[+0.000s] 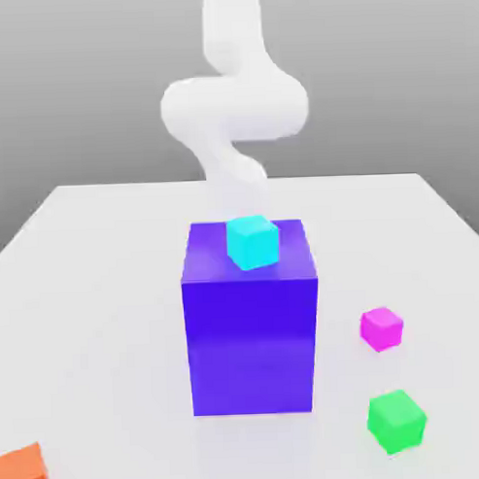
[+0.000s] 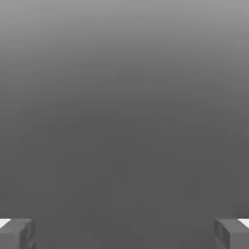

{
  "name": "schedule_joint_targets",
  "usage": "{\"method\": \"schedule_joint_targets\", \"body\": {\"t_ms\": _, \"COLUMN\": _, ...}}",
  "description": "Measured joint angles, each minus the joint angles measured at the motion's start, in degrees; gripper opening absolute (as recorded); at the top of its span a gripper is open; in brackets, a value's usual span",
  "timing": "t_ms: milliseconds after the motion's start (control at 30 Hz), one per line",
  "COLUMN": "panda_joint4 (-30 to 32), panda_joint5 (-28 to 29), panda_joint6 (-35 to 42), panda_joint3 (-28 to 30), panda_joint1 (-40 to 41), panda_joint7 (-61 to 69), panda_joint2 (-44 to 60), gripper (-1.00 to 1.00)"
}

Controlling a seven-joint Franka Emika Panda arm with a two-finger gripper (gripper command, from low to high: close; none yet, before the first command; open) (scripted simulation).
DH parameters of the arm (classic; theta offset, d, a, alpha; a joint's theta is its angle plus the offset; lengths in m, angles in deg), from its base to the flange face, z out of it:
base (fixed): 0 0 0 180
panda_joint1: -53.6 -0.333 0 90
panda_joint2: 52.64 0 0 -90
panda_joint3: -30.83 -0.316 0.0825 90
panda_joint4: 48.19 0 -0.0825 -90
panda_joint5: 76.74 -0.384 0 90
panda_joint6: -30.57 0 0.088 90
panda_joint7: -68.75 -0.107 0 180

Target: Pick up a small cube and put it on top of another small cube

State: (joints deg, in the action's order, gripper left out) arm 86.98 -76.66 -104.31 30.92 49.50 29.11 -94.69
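Observation:
The small magenta cube [image 1: 382, 328] rests on the white table, toward the exterior view's right. A green cube [image 1: 396, 420] of about the same size lies nearer the front edge on that side. The white arm [image 1: 234, 107] rises behind a large blue block and goes out of the top of the exterior view, so the hand is out of sight there. In the hand view my gripper [image 2: 124, 233] is open: its two grey fingertips [image 2: 17, 233] stand far apart with nothing between them, against a plain grey background.
A tall blue block [image 1: 251, 321] stands mid-table with a cyan cube [image 1: 252, 241] on its top near the front edge. An orange block [image 1: 20, 473] sits at the front corner on the exterior view's left. The white table [image 1: 109, 287] spreads around them.

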Motion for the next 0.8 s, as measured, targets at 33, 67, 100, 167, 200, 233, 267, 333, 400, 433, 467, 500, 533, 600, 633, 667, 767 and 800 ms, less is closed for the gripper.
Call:
{"method": "schedule_joint_targets", "body": {"t_ms": 33, "panda_joint4": 1.5, "panda_joint5": 0.0, "panda_joint6": -1.3, "panda_joint3": 0.0, "panda_joint1": -1.8, "panda_joint7": 2.7, "panda_joint2": 1.7, "gripper": 0.00}}
{"method": "schedule_joint_targets", "body": {"t_ms": 67, "panda_joint4": 2.9, "panda_joint5": 0.1, "panda_joint6": -2.6, "panda_joint3": 0.1, "panda_joint1": -3.5, "panda_joint7": 5.3, "panda_joint2": 3.2, "gripper": 0.00}}
{"method": "schedule_joint_targets", "body": {"t_ms": 100, "panda_joint4": 4.3, "panda_joint5": 0.1, "panda_joint6": -3.9, "panda_joint3": 0.1, "panda_joint1": -5.2, "panda_joint7": 7.8, "panda_joint2": 4.8, "gripper": 0.00}}
{"method": "schedule_joint_targets", "body": {"t_ms": 167, "panda_joint4": 7.0, "panda_joint5": 0.1, "panda_joint6": -6.4, "panda_joint3": 0.1, "panda_joint1": -8.4, "panda_joint7": 12.9, "panda_joint2": 7.8, "gripper": 0.00}}
{"method": "schedule_joint_targets", "body": {"t_ms": 200, "panda_joint4": 8.4, "panda_joint5": 0.0, "panda_joint6": -7.6, "panda_joint3": 0.1, "panda_joint1": -10.0, "panda_joint7": 15.4, "panda_joint2": 9.4, "gripper": 0.00}}
{"method": "schedule_joint_targets", "body": {"t_ms": 233, "panda_joint4": 9.7, "panda_joint5": 0.0, "panda_joint6": -8.9, "panda_joint3": 0.1, "panda_joint1": -11.6, "panda_joint7": 17.9, "panda_joint2": 10.9, "gripper": 0.00}}
{"method": "schedule_joint_targets", "body": {"t_ms": 267, "panda_joint4": 11.1, "panda_joint5": 0.0, "panda_joint6": -10.1, "panda_joint3": 0.1, "panda_joint1": -13.1, "panda_joint7": 20.4, "panda_joint2": 12.4, "gripper": 0.00}}
{"method": "schedule_joint_targets", "body": {"t_ms": 333, "panda_joint4": 13.8, "panda_joint5": -0.1, "panda_joint6": -12.6, "panda_joint3": 0.0, "panda_joint1": -16.3, "panda_joint7": 25.5, "panda_joint2": 15.4, "gripper": 0.00}}
{"method": "schedule_joint_targets", "body": {"t_ms": 400, "panda_joint4": 16.5, "panda_joint5": -0.2, "panda_joint6": -15.0, "panda_joint3": -0.1, "panda_joint1": -19.4, "panda_joint7": 30.5, "panda_joint2": 18.4, "gripper": 0.00}}
{"method": "schedule_joint_targets", "body": {"t_ms": 433, "panda_joint4": 17.8, "panda_joint5": -0.2, "panda_joint6": -16.3, "panda_joint3": -0.2, "panda_joint1": -20.9, "panda_joint7": 33.1, "panda_joint2": 20.0, "gripper": 0.00}}
{"method": "schedule_joint_targets", "body": {"t_ms": 467, "panda_joint4": 19.2, "panda_joint5": -0.2, "panda_joint6": -17.5, "panda_joint3": -0.2, "panda_joint1": -22.5, "panda_joint7": 35.6, "panda_joint2": 21.5, "gripper": 0.00}}
{"method": "schedule_joint_targets", "body": {"t_ms": 500, "panda_joint4": 20.6, "panda_joint5": -0.3, "panda_joint6": -18.8, "panda_joint3": -0.3, "panda_joint1": -24.0, "panda_joint7": 38.1, "panda_joint2": 23.0, "gripper": 0.00}}
{"method": "schedule_joint_targets", "body": {"t_ms": 533, "panda_joint4": 21.9, "panda_joint5": -0.4, "panda_joint6": -20.0, "panda_joint3": -0.5, "panda_joint1": -25.5, "panda_joint7": 40.7, "panda_joint2": 24.5, "gripper": 0.00}}
{"method": "schedule_joint_targets", "body": {"t_ms": 600, "panda_joint4": 24.6, "panda_joint5": -0.6, "panda_joint6": -22.4, "panda_joint3": -0.8, "panda_joint1": -28.3, "panda_joint7": 45.8, "panda_joint2": 27.5, "gripper": 0.00}}
{"method": "schedule_joint_targets", "body": {"t_ms": 633, "panda_joint4": 26.0, "panda_joint5": -0.5, "panda_joint6": -23.7, "panda_joint3": -0.8, "panda_joint1": -29.9, "panda_joint7": 48.2, "panda_joint2": 29.0, "gripper": 0.00}}
{"method": "schedule_joint_targets", "body": {"t_ms": 667, "panda_joint4": 27.3, "panda_joint5": -0.6, "panda_joint6": -24.9, "panda_joint3": -1.1, "panda_joint1": -31.3, "panda_joint7": 50.8, "panda_joint2": 30.5, "gripper": 0.00}}
{"method": "schedule_joint_targets", "body": {"t_ms": 767, "panda_joint4": 31.4, "panda_joint5": -0.9, "panda_joint6": -28.6, "panda_joint3": -2.4, "panda_joint1": -34.9, "panda_joint7": 58.4, "panda_joint2": 35.1, "gripper": 0.00}}
{"method": "schedule_joint_targets", "body": {"t_ms": 800, "panda_joint4": 32.7, "panda_joint5": -0.9, "panda_joint6": -29.9, "panda_joint3": -2.8, "panda_joint1": -36.0, "panda_joint7": 61.0, "panda_joint2": 36.6, "gripper": 0.00}}
